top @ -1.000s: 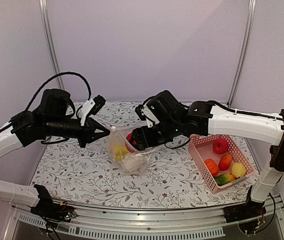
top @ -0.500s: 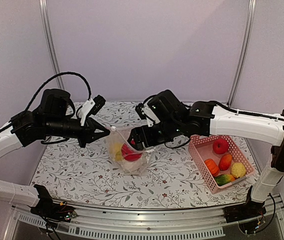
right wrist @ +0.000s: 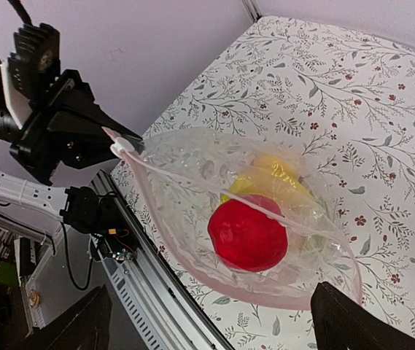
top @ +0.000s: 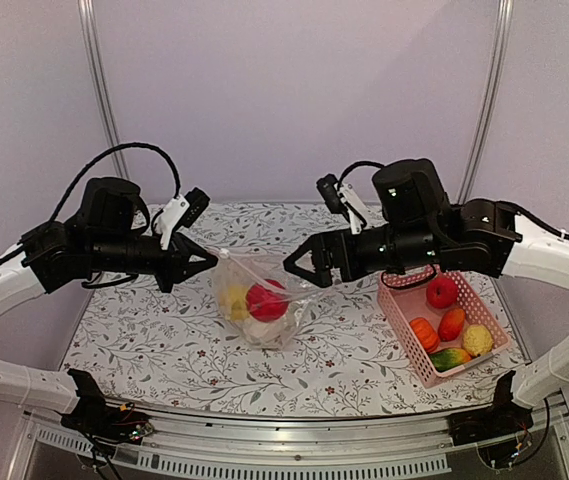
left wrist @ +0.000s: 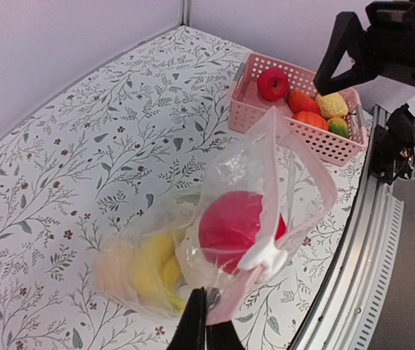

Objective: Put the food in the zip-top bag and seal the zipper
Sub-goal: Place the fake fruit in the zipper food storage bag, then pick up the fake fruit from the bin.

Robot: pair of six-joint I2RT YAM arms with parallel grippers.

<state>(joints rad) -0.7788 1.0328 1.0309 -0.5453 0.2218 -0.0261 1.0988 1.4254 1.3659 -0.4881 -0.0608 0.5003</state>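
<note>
The clear zip-top bag [top: 249, 285] hangs open over the table, holding a red round fruit [top: 266, 300] and a yellow banana [top: 233, 300]. My left gripper [top: 210, 262] is shut on the bag's mouth edge right beside the white slider [left wrist: 265, 255] of the pink zipper [left wrist: 325, 182], its fingertips [left wrist: 196, 310] pressed together on the plastic. My right gripper [top: 307, 268] hovers open and empty just right of the bag's mouth. From the right wrist, the red fruit [right wrist: 249, 233] lies on the banana [right wrist: 280, 173] inside the bag [right wrist: 185, 182].
A pink slotted basket [top: 396, 300] at the right holds a red fruit [top: 441, 291], two orange pieces [top: 424, 333], a yellow piece [top: 478, 340] and a green one [top: 444, 357]. The table's front rail [right wrist: 163, 292] runs close below the bag.
My right gripper let the red fruit drop into the bag, opened wide and drew back up and to the right. The left gripper kept its hold on the bag's edge.
</note>
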